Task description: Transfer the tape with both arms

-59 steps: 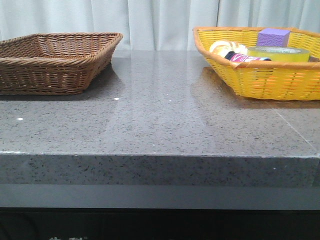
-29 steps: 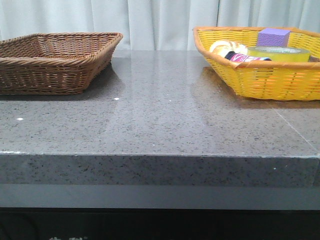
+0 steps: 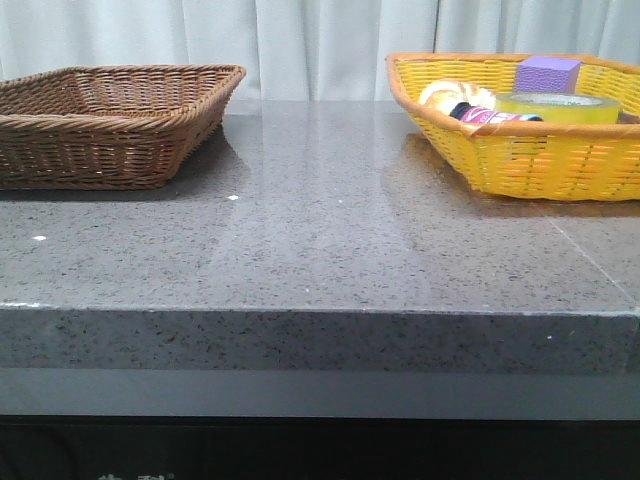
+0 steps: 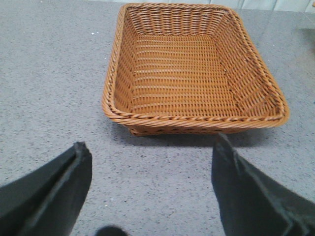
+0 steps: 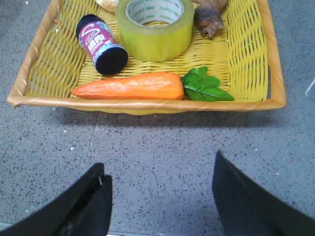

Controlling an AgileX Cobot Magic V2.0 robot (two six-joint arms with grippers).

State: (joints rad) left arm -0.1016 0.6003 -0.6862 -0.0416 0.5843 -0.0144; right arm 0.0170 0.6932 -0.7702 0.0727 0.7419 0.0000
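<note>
The tape (image 3: 556, 106), a wide yellow roll with a white green-printed core, lies flat in the yellow basket (image 3: 520, 160) at the back right; it also shows in the right wrist view (image 5: 155, 27). My right gripper (image 5: 157, 164) is open and empty over the grey table, short of the yellow basket's near rim (image 5: 147, 104). My left gripper (image 4: 150, 147) is open and empty over the table, just short of the empty brown wicker basket (image 4: 197, 120). Neither arm shows in the front view.
The yellow basket also holds a carrot (image 5: 130, 86), a dark bottle (image 5: 101, 44), a brown lump (image 5: 209, 19) and a purple cube (image 3: 546, 72). The brown basket (image 3: 110, 150) stands at the back left. The table's front edge (image 3: 320, 312) runs across the front view.
</note>
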